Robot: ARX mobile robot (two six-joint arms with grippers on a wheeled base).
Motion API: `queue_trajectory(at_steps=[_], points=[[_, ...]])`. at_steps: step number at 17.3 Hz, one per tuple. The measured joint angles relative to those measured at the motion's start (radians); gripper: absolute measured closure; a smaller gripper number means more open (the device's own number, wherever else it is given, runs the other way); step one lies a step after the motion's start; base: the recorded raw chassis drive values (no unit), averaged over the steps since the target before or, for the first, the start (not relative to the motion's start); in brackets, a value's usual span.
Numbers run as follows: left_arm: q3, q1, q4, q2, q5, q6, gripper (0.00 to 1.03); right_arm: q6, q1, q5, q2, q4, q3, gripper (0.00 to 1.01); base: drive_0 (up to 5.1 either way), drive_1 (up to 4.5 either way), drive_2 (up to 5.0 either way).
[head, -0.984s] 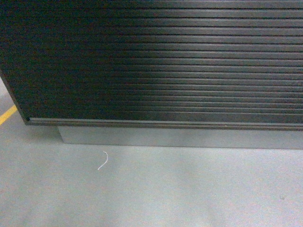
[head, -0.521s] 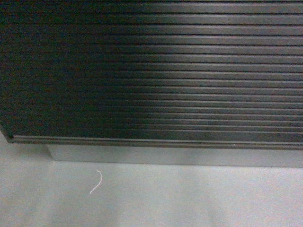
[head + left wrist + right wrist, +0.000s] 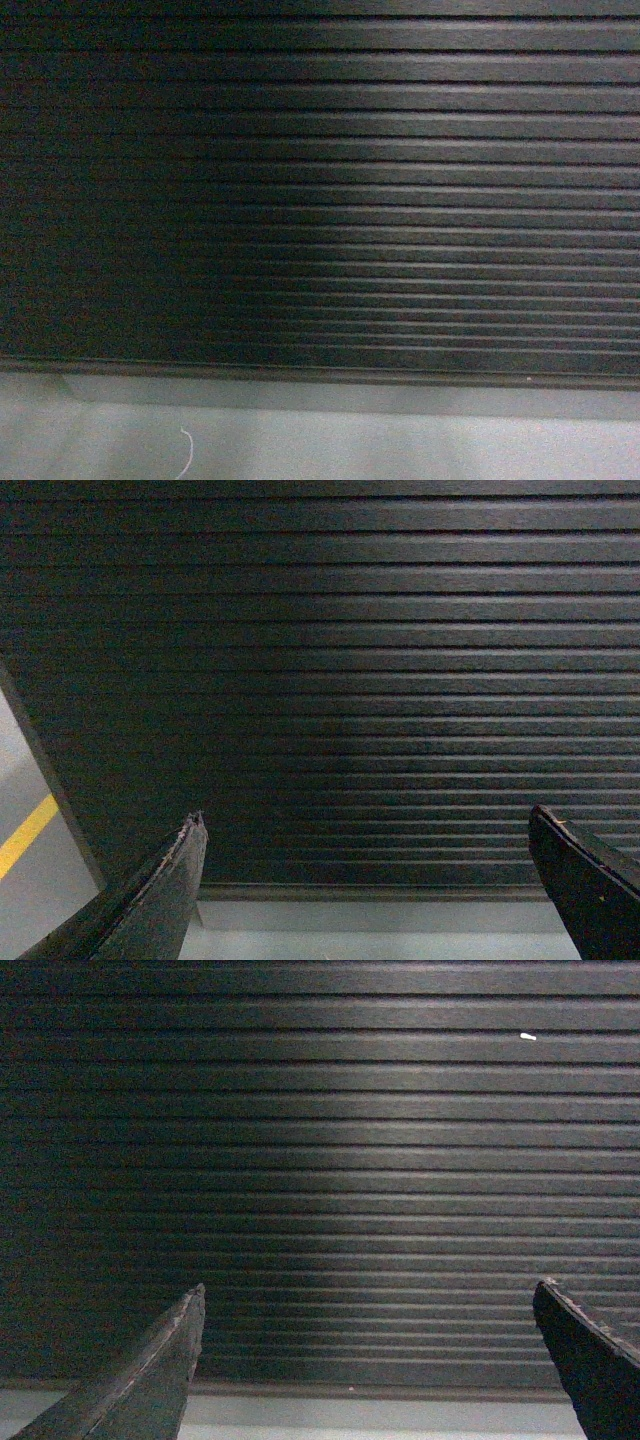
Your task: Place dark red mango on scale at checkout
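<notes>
- Here, the checkout [image 3: 330, 190] fills nearly the whole head view: a dark black-brown front of horizontal ribs, lit somewhat brighter toward the right.
- Below the ribbed panel runs a plain dark lip, then a recessed grey kick strip [image 3: 330, 398], and under that a band of pale grey floor [image 3: 450, 450].
- A thin white curl of thread [image 3: 187, 452] lies on the floor near the lower left, apart from the counter's base.
- The left gripper [image 3: 368, 880] faces the same ribbed panel; its two dark fingers [image 3: 165, 895] stand wide apart at the bottom corners with nothing between them.
- At the left edge of that wrist view the counter's corner ends, and beyond it the floor carries a yellow line [image 3: 25, 835].
- The right gripper [image 3: 370, 1355] also points at the slats, fingers [image 3: 150, 1375] spread wide and holding nothing.
- A small white fleck [image 3: 528, 1036] sits on one upper rib in the right wrist view.
- Neither the dark red mango nor the scale appears in any view; only the counter's front face shows, not its top.
</notes>
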Motion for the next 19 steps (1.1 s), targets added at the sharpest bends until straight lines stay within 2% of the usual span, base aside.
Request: queue_trajectory(at_steps=[1, 19], points=[[0.000, 0.000, 0.002, 0.000, 0.000, 0.000, 0.05, 0.000, 0.000, 0.000, 0.000, 0.003, 0.000, 0.03, 0.0, 3.65, -3.7], [0.000, 0.000, 0.002, 0.000, 0.000, 0.000, 0.05, 0.000, 0.000, 0.000, 0.000, 0.002, 0.000, 0.03, 0.0, 0.00, 0.0]])
